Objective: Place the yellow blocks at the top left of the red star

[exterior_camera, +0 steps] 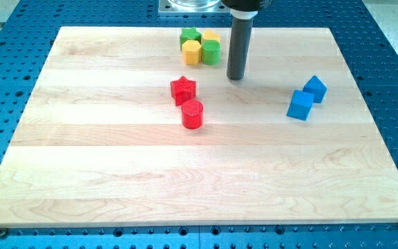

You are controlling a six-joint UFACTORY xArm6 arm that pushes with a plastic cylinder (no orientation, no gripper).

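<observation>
- Looking at the big wooden board [116, 180] first: it is flat and smooth, so I think small blocks will slide on it easily.
- My tip [235, 77] is the end of a dark rod. It has no claws to open or close, so it holds nothing and can only push. It sits to the right of the red star [183, 90] and a bit higher, just right of the yellow and green bunch.
- The two blue blocks, a cube [300, 106] and another blue one [315, 88], touch each other far to the star's right, out of the way.
- The red cylinder [193, 114] sits just under the star, touching or nearly so.
- The yellow blocks, one in front [191, 52] and one behind [211, 36], are above the star, a bit to its right. They look light and hard, so push them low on a flat side.
- A green cylinder [211, 52] and a green block [190, 36] are packed in with them, so a push may drag the greens along.
</observation>
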